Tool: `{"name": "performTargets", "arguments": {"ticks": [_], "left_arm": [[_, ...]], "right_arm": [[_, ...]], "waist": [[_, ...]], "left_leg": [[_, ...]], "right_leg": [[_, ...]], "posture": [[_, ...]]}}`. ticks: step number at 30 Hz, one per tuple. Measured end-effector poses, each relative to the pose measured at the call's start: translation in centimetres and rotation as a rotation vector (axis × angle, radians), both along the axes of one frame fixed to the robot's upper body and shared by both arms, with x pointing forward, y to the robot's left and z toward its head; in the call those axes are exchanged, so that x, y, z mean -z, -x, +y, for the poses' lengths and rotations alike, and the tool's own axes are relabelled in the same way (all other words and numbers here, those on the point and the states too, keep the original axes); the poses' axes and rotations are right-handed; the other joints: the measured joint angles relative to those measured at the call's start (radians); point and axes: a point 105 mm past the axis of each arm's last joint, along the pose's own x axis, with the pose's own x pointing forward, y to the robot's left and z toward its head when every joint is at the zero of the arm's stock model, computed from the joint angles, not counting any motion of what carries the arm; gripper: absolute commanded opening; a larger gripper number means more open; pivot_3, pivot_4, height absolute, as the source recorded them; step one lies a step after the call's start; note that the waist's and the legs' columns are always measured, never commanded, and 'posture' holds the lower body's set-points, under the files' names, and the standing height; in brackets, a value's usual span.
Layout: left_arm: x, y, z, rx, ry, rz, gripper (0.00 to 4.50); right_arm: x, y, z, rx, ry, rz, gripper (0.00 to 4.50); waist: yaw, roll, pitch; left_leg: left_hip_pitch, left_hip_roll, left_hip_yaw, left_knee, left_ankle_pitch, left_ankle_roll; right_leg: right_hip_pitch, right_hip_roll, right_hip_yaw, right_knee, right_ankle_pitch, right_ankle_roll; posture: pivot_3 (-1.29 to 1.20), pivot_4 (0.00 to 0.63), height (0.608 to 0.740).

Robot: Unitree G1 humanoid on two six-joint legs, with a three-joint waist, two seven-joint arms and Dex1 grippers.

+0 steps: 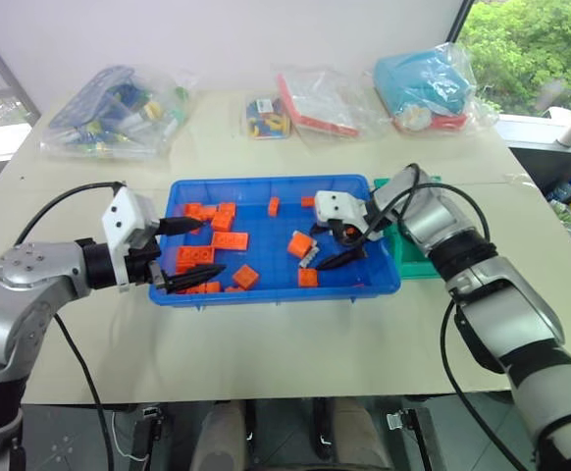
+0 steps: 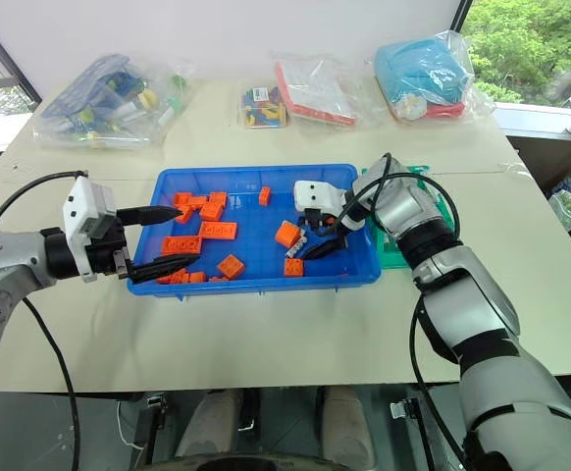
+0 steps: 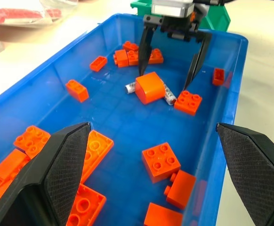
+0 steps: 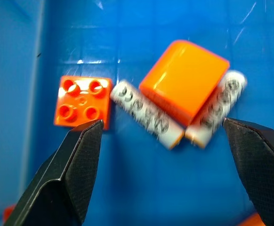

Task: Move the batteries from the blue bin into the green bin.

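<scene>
We find the right gripper [image 4: 163, 155] spread wide and empty, poised over two batteries [image 4: 149, 115] on the floor of the blue bin [image 1: 276, 291]. Its wrist view shows them touching a smooth orange block [image 4: 184, 82], one partly under it, with a studded orange brick [image 4: 83, 101] just beside. From the head views we note the green bin [image 1: 411, 257] against the blue bin's right side. The left gripper [image 1: 189, 253], fingers also apart and empty, sits at the blue bin's left end.
</scene>
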Motion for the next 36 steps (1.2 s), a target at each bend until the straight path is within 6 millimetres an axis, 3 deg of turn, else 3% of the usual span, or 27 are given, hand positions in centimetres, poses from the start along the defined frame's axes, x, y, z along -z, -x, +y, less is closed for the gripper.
{"name": "performTargets", "arguments": {"ticks": [7, 11, 16, 22, 28, 32, 36], "left_arm": [[0.1, 0.1, 0.1, -0.001, -0.007, 0.004, 4.50], [0.0, 0.1, 0.2, -0.003, -0.017, 0.000, 4.50], [-0.1, 0.1, 0.2, 0.002, -0.018, 0.000, 4.50], [-0.5, -0.2, 0.3, 0.002, -0.015, -0.016, 4.50], [-0.5, -0.3, 0.6, -0.006, -0.014, -0.013, 4.50], [-0.6, -0.3, 0.7, -0.010, -0.019, -0.017, 4.50], [-0.5, -0.3, 0.9, -0.017, -0.019, -0.016, 4.50]], "right_arm": [[-1.4, 0.1, -1.8, -0.009, 0.018, -0.027, 4.16], [-2.3, 1.2, -2.7, -0.097, 0.051, -0.016, 4.16], [-2.6, 2.2, -2.2, -0.175, 0.034, 0.009, 4.16], [-1.2, 2.5, -0.2, -0.229, 0.022, 0.032, 4.16], [0.5, 1.7, 0.3, -0.202, 0.034, 0.051, 4.16], [0.1, 0.6, 1.2, -0.189, 0.038, 0.014, 4.16], [-0.3, 0.1, 0.8, -0.200, 0.048, -0.010, 4.16]], "waist": [[0.000, 0.000, 0.000], [-0.001, 0.000, 0.000], [-0.001, 0.000, 0.000], [-0.001, 0.000, 0.000], [0.000, 0.000, 0.000], [-0.004, 0.000, 0.000], [0.000, 0.000, 0.000]], "left_leg": [[0.000, 0.000, 0.000, 0.000, 0.000, 0.000], [0.000, 0.000, 0.000, 0.000, 0.000, 0.000], [0.000, 0.000, 0.000, 0.000, 0.000, 0.000], [0.000, 0.000, 0.000, 0.000, 0.000, 0.000], [0.000, 0.000, 0.000, 0.000, 0.000, 0.000], [0.000, 0.000, 0.000, 0.000, 0.000, 0.000], [0.000, 0.000, 0.000, 0.000, 0.000, 0.000]], "right_leg": [[0.000, 0.000, 0.000, 0.000, 0.000, 0.000], [0.000, 0.000, 0.000, 0.000, 0.000, 0.000], [0.000, 0.000, 0.000, 0.000, 0.000, 0.000], [0.000, 0.000, 0.000, 0.000, 0.000, 0.000], [0.000, 0.000, 0.000, 0.000, 0.000, 0.000], [0.000, 0.000, 0.000, 0.001, 0.000, 0.000], [0.001, 0.000, 0.000, 0.000, 0.000, 0.000]], "posture": [[0.00, 0.150, 0.736], [0.00, 0.150, 0.736], [0.00, 0.150, 0.736], [0.00, 0.150, 0.736], [0.00, 0.150, 0.736], [0.00, 0.150, 0.736], [0.00, 0.150, 0.736]]}}
